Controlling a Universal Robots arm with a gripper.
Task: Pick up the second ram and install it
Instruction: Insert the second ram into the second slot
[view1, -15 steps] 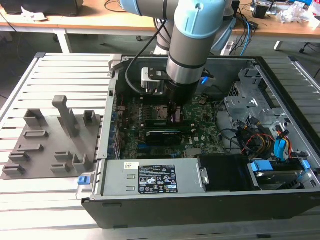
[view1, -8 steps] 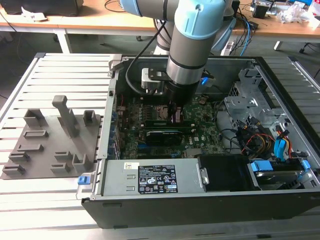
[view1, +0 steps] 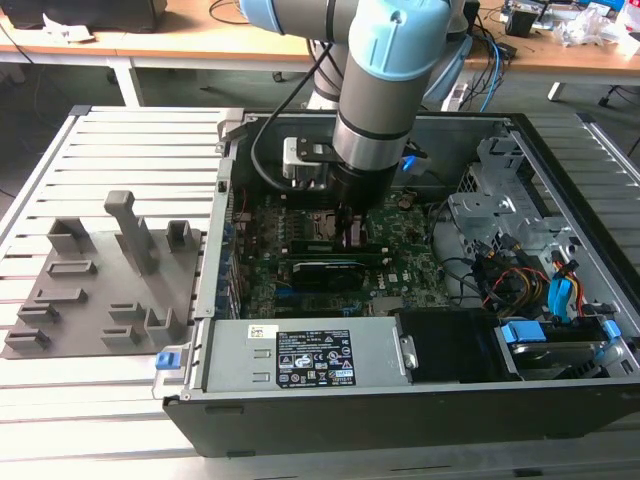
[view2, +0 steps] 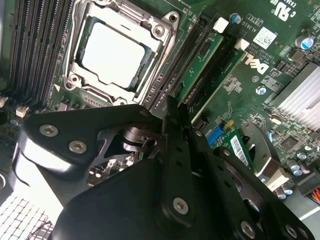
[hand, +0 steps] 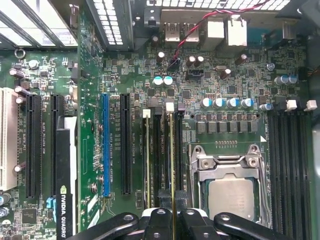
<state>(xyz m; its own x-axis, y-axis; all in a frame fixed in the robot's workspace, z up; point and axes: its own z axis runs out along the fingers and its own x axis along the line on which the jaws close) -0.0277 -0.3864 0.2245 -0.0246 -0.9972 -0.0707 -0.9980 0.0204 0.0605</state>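
We see the arm (view1: 385, 90) reaching straight down into the open computer case (view1: 560, 300), its wrist vertical over the motherboard (view1: 400, 260) near the case's rear wall. In both wrist views the gripper (hand: 173, 214) sits low over the memory slots beside the CPU socket (hand: 230, 190). Its black fingers (hand: 159, 220) are closed on the second ram (hand: 172, 165), a thin green stick seen edge-on in the first wrist view, standing upright in a slot and running from the fingertips toward the white latch (hand: 170, 106) at the slot's far end. In the second wrist view the same stick (view2: 200, 70) shows as a green board next to the socket. Another white latch (hand: 146, 113) marks a neighbouring slot, where a second stick appears to stand just beside the gripped one.

Around the gripper, the black graphics card (view1: 325, 272) lies toward the case's front, well apart from the fingers, with the blue expansion slot (hand: 105, 145) between card and memory slots. The power supply (view1: 305, 355) lines the front edge. Outside the case, at the exterior view's left, gray holder blocks (view1: 100, 285) rest on the slatted table (view1: 60, 160).
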